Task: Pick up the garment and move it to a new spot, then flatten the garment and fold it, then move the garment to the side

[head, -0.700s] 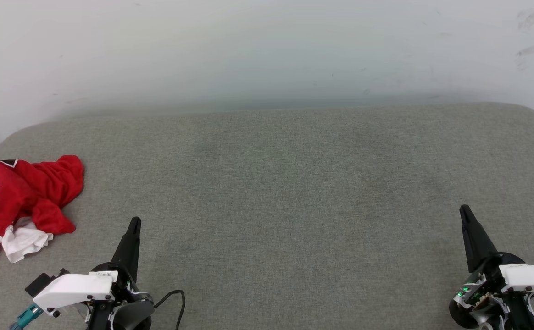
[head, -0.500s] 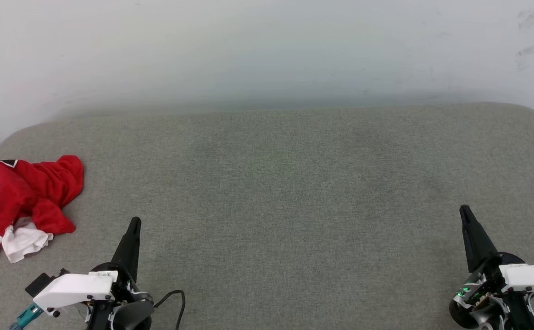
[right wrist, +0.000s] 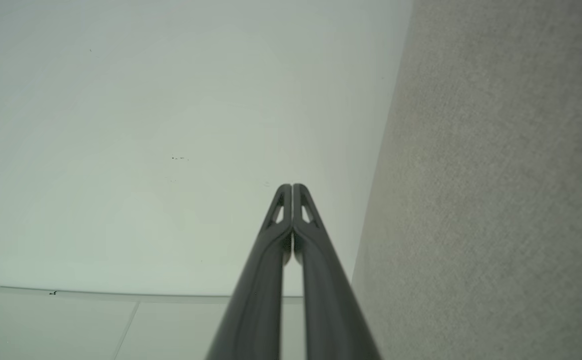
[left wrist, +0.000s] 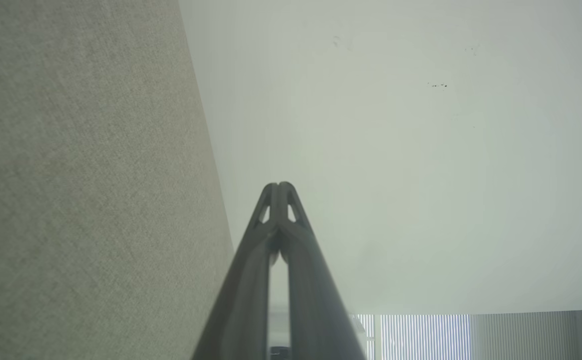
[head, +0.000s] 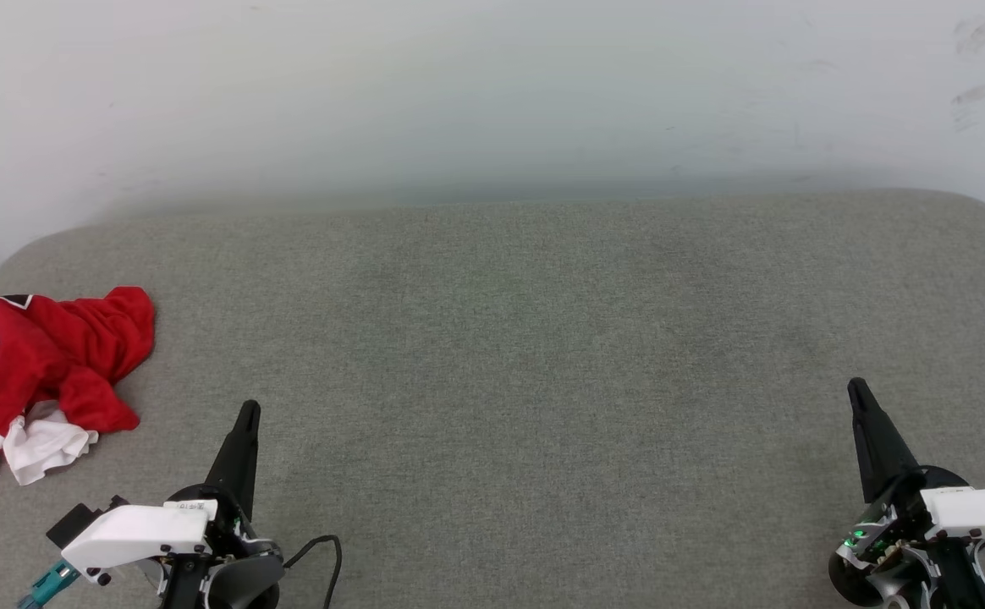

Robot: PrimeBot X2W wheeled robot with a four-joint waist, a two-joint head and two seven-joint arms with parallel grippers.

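Pickup awaited: garment (head: 44, 364) is seen crumpled far left; left hand (head: 247, 412) and right hand (head: 855, 388) are pressed together, empty. Left hand must be opened and brought over.

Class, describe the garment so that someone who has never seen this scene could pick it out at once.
Start at the grey fabric surface below the pale wall. Follow it to its left edge, left of the left gripper. There the garment lies crumpled: the one red thing, with white fabric and black lettering.
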